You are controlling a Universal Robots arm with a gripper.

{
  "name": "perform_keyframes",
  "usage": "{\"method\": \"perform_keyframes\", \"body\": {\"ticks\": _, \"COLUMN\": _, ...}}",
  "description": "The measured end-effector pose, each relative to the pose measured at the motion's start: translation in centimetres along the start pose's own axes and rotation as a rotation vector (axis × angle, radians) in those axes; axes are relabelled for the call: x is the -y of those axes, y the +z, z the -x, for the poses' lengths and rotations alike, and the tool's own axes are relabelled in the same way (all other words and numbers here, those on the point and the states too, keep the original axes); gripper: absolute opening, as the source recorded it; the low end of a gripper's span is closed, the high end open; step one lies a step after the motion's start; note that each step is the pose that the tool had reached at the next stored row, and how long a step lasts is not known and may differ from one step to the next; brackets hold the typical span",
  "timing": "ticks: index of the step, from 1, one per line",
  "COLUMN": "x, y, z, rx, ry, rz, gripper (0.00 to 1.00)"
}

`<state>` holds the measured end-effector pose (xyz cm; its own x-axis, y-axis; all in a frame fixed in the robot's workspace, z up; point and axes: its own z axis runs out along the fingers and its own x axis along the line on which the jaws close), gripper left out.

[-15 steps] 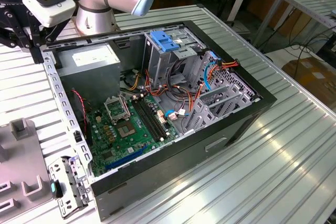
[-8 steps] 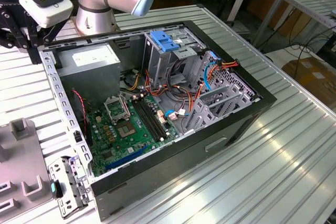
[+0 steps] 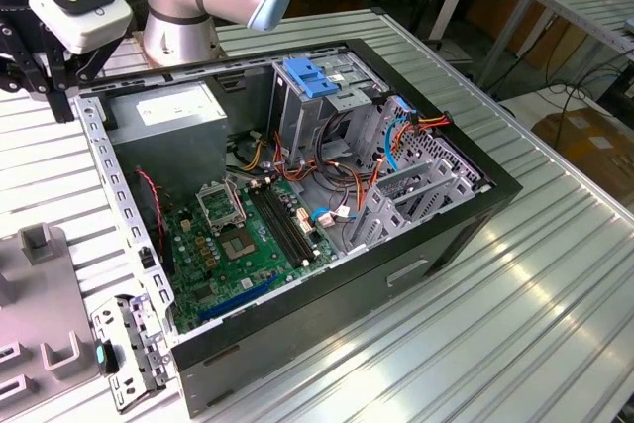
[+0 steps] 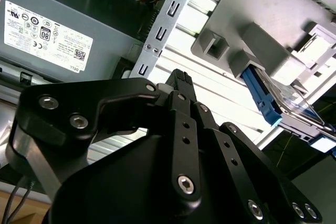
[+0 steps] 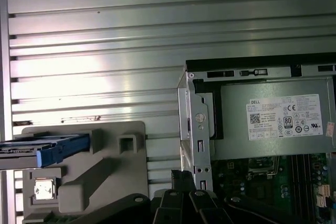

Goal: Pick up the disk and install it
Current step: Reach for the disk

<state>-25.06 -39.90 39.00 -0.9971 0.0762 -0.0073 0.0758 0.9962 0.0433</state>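
Disk is parked in the grey holder on the ribbed metal worktop, just beside the open computer case and not yet touched. In both wrist views one blue side rail shows along its edge, with the silver body lying in a slot of the holder.

The pincer hangs above the gap between holder and case, well apart from the disk. It has nothing in it, and its two tips look drawn together rather than spread.

That is my first worry. If the tips meet the disk like that, they would butt against its edge and shove it in the slot instead of straddling it.

The second is the perforated metal rail at the case's corner. It stands right next to the tips in both wrist views, and a careless sideways move could clip it.

Then the grip itself — the drive is flat, smooth metal with plastic rails. A pinch that lands on a rail or off-centre could let it tilt or slide, and a crooked lift might bind it against the holder's walls.

Inside the case, in the exterior view, loose red, orange and blue cables run by the drive cage under the light-blue bracket. I'd judge they could snag or get trapped under a drive carried in at a slant.
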Motion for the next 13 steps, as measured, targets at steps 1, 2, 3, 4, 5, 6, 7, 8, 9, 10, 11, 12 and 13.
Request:
{"method": "perform_keyframes", "body": {"ticks": 1, "x": 0.01, "y": 0.00, "z": -0.08, "rx": -0.0003, "ry": 0.000, "rz": -0.0001, "gripper": 0.11}}
{"method": "perform_keyframes", "body": {"ticks": 2, "x": 0.01, "y": 0.01, "z": -0.13, "rx": -0.0005, "ry": 0.000, "rz": -0.0001, "gripper": 0.11}}
{"method": "perform_keyframes", "body": {"ticks": 3, "x": 0.01, "y": 0.01, "z": -0.17, "rx": -0.0006, "ry": 0.000, "rz": -0.0001, "gripper": 0.11}}
{"method": "perform_keyframes", "body": {"ticks": 4, "x": 0.02, "y": 0.01, "z": -0.24, "rx": -0.0009, "ry": 0.000, "rz": -0.0001, "gripper": 0.11}}
{"method": "perform_keyframes", "body": {"ticks": 5, "x": 0.02, "y": 0.02, "z": -0.28, "rx": -0.0011, "ry": 0.000, "rz": -0.0001, "gripper": 0.11}}
{"method": "perform_keyframes", "body": {"ticks": 6, "x": 0.02, "y": 0.02, "z": -0.32, "rx": -0.0012, "ry": 0.000, "rz": -0.0002, "gripper": 0.11}}
{"method": "perform_keyframes", "body": {"ticks": 7, "x": 0.03, "y": 0.02, "z": -0.37, "rx": -0.0015, "ry": 0.000, "rz": -0.0002, "gripper": 0.11}}
{"method": "perform_keyframes", "body": {"ticks": 8, "x": 0.03, "y": 0.02, "z": -0.42, "rx": -0.0017, "ry": 0.000, "rz": -0.0002, "gripper": 0.11}}
{"method": "perform_keyframes", "body": {"ticks": 9, "x": 0.04, "y": 0.03, "z": -0.49, "rx": -0.0019, "ry": 0.000, "rz": -0.0002, "gripper": 0.11}}
{"method": "perform_keyframes", "body": {"ticks": 10, "x": 0.04, "y": 0.03, "z": -0.52, "rx": -0.0021, "ry": 0.000, "rz": -0.0002, "gripper": 0.11}}
{"method": "perform_keyframes", "body": {"ticks": 11, "x": 0.04, "y": 0.03, "z": -0.55, "rx": -0.0023, "ry": 0.000, "rz": -0.0002, "gripper": 0.11}}
{"method": "perform_keyframes", "body": {"ticks": 12, "x": 0.05, "y": 0.04, "z": -0.60, "rx": -0.0024, "ry": 0.000, "rz": -0.0002, "gripper": 0.11}}
{"method": "perform_keyframes", "body": {"ticks": 13, "x": 0.05, "y": 0.04, "z": -0.64, "rx": -0.0025, "ry": 0.000, "rz": -0.0002, "gripper": 0.11}}
